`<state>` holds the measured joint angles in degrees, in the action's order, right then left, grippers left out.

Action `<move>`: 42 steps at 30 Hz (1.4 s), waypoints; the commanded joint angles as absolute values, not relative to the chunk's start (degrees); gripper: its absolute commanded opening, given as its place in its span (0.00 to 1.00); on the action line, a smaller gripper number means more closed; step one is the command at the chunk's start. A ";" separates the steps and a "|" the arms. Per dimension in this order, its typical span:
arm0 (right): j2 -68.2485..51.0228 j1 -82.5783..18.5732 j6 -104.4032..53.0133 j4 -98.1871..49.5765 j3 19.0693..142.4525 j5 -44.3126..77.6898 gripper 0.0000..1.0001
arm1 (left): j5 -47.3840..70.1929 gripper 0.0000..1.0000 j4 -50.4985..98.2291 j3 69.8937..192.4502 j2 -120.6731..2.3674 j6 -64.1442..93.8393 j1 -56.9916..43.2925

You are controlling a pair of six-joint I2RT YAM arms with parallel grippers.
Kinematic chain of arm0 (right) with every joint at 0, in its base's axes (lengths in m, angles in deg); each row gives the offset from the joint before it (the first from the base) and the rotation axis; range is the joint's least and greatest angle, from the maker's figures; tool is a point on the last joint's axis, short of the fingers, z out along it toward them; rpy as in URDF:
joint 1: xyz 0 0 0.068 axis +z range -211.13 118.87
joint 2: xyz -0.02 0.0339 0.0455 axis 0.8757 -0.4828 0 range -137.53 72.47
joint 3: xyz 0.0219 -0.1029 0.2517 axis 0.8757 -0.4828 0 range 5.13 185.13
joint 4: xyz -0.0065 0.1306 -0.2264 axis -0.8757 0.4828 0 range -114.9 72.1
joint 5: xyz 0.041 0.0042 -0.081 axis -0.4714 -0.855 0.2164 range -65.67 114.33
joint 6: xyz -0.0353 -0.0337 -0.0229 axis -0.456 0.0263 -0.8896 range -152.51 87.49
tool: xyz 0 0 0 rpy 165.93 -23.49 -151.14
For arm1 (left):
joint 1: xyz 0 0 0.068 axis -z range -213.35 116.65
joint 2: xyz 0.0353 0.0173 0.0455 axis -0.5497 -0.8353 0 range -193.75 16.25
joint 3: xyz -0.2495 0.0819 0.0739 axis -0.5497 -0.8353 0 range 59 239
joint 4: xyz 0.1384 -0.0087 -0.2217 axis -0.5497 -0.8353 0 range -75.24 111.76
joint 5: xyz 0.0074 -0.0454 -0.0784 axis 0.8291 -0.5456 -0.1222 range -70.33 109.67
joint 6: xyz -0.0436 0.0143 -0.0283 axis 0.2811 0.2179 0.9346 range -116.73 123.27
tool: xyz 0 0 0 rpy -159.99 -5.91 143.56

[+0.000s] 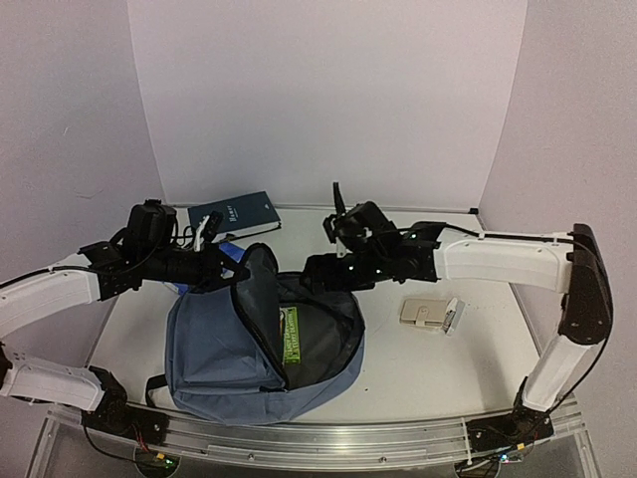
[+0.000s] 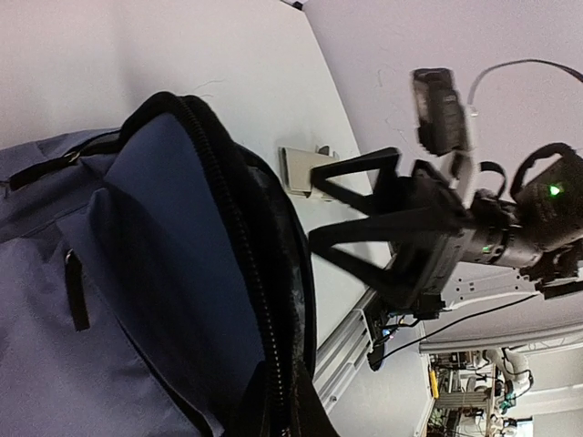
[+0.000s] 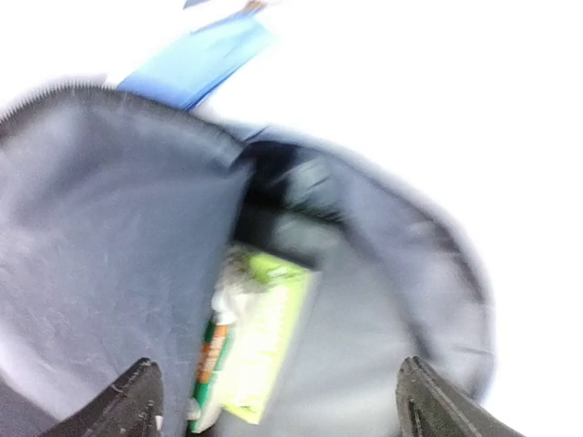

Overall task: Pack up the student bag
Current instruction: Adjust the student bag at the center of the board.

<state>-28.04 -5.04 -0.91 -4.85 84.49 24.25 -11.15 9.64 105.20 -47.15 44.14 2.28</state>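
pinching the limp flap of the student bag [image 1: 214, 354] at eleven o'clock, my left gripper [image 1: 237, 269] clamped; my right gripper [image 3: 287, 405] gapes empty. soft cloth sags: grip the zipper rim.

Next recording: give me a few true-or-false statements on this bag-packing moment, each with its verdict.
1. The student bag is unzipped, its main compartment open. True.
2. The right end effector grips the green packet. False: its jaws stand open over the bag, and the packet lies inside, not held.
3. The dark book is already packed. False: it lies on the table behind the bag.
4. The left end effector is shut on the bag's raised flap. True.
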 commanded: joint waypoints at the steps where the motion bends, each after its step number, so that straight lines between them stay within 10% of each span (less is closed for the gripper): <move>1: -25.35 -6.46 -2.98 4.70 81.33 36.27 0.89 | -7.98 0.00 7.93 104.40 -44.42 45.48 1.04; 12: -30.83 -7.62 -1.66 3.17 76.95 33.29 0.70 | -7.40 0.00 5.12 104.44 -45.15 47.65 -0.64; 21: -33.10 -9.81 -3.30 -0.03 77.39 31.70 0.00 | -6.02 0.00 2.56 105.04 -49.23 46.46 -0.90; 38: -25.44 -22.52 -6.94 0.21 73.33 32.71 0.00 | -3.10 0.01 10.50 107.25 -65.23 48.54 1.55; 42: -25.30 -22.55 -6.67 0.15 73.53 31.62 0.15 | 0.55 0.38 10.10 105.21 -61.64 50.13 0.42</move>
<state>-27.67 -22.48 -6.44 0.25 73.57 30.13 -4.96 8.84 105.89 -65.20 48.53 1.67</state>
